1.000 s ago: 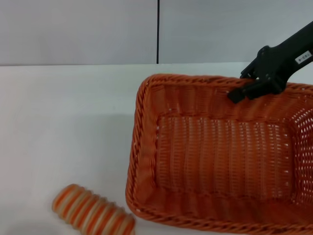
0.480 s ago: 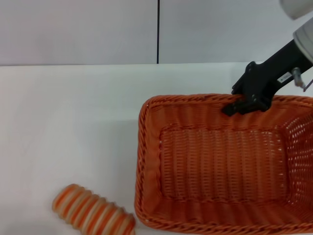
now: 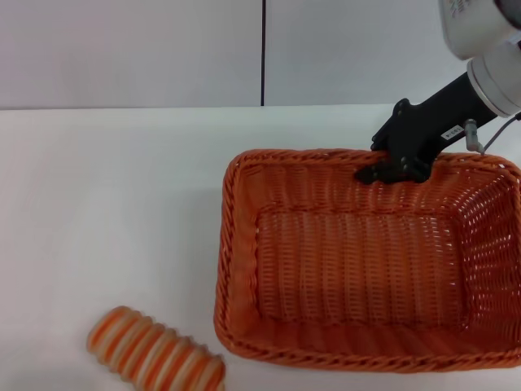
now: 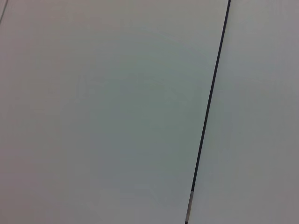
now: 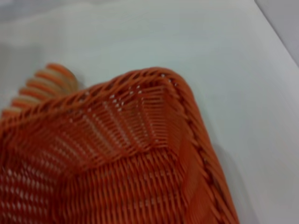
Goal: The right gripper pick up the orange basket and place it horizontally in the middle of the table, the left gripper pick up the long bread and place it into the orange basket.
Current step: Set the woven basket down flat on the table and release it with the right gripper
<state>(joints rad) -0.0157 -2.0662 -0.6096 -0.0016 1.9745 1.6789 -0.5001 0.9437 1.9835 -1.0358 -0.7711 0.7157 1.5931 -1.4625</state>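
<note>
One table [image 3: 106,204], white and flat, runs the full width of my head view, with a grey wall panel behind it split by one dark vertical seam. The left and rear portions of the tabletop are open.

One orange basket [image 3: 358,269] sits right of centre, long side across, open side up, its interior holding nothing. Its right edge runs to the frame edge and its near rim lies close to the bottom edge; its left rim faces the open tabletop.

One right gripper [image 3: 389,169], mine, reaches in from the upper right, fingers closed over the basket's far rim.

One long bread [image 3: 155,357] lies at the near left, just beside the basket's near-left corner, not touching it.

My left gripper does not show in any view; its wrist camera sees only wall.
</note>
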